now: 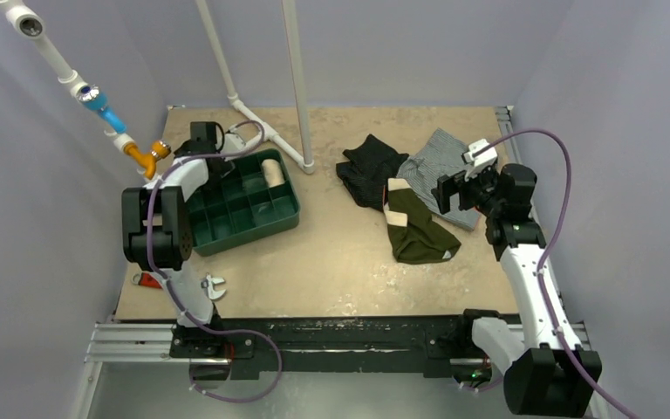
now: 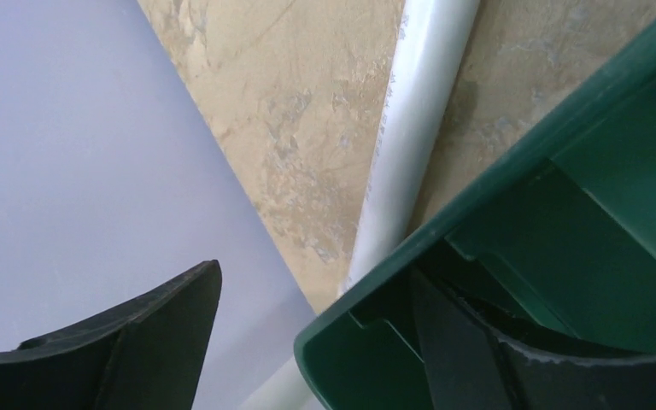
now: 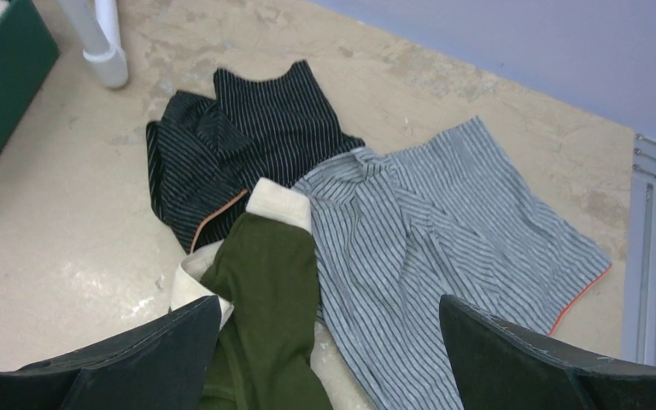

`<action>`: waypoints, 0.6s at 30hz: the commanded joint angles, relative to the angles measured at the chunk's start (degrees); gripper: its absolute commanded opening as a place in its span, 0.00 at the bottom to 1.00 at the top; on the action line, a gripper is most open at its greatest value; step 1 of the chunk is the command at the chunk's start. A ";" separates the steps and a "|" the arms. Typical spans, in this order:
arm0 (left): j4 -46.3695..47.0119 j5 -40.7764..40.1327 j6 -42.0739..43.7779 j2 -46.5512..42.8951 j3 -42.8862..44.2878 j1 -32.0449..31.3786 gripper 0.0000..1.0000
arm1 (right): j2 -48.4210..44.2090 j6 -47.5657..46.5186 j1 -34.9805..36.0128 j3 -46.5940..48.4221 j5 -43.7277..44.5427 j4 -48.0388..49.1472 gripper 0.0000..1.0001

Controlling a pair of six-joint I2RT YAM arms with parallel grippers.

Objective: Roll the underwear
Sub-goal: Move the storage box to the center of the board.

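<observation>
A: Status on the roll?

B: Not begun, by my reading. The underwear (image 1: 419,229) lies open and rumpled on the surface (image 1: 340,271), toward the right side, just in front of the right arm. The cloth is partly folded over at its waistband end.

A: Lying free?

B: No. Its cream waistband end touches the black garment (image 1: 368,166) and the grey striped garment (image 1: 440,157). In the right wrist view the green cloth (image 3: 265,316) sits between those two, and the grey one's edge looks to lap its right side.

A: Right gripper?

B: The right gripper (image 1: 454,190) hangs above the pile's near edge, jaws spread wide and empty. The wrist view shows both fingers apart, the underwear below and between them, no contact.

A: Left?

B: The left gripper (image 1: 201,135) is far off at the back corner of the green bin (image 1: 288,214), beside the white pipe (image 2: 410,128). Jaws spread, nothing held; one finger (image 2: 162,333) sits outside the bin wall, the other looks inside it.

A: Anything in the bin?

B: One cream roll (image 1: 271,171) in a rear compartment.

A: So what remains?

B: Everything, I judge: pull the underwear clear, flatten it, roll it up.
</observation>
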 commanded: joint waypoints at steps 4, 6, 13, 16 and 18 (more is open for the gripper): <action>-11.10 13.53 -19.29 -14.19 2.60 0.78 0.86 | 6.90 -12.30 4.41 4.00 2.54 -10.28 0.99; -14.95 20.30 -23.97 -18.70 1.18 0.77 0.88 | 8.45 -14.76 6.73 3.96 2.47 -12.35 0.99; -22.49 43.06 -34.73 -34.54 -6.09 0.65 0.96 | 15.77 -17.95 13.80 1.71 4.55 -11.83 0.94; -23.28 46.28 -35.83 -39.10 -8.98 0.29 0.96 | 22.39 -18.15 16.41 2.21 5.34 -9.84 0.92; -23.90 45.95 -35.60 -41.12 -10.38 0.14 0.96 | 27.33 -18.48 17.73 3.45 5.50 -9.31 0.88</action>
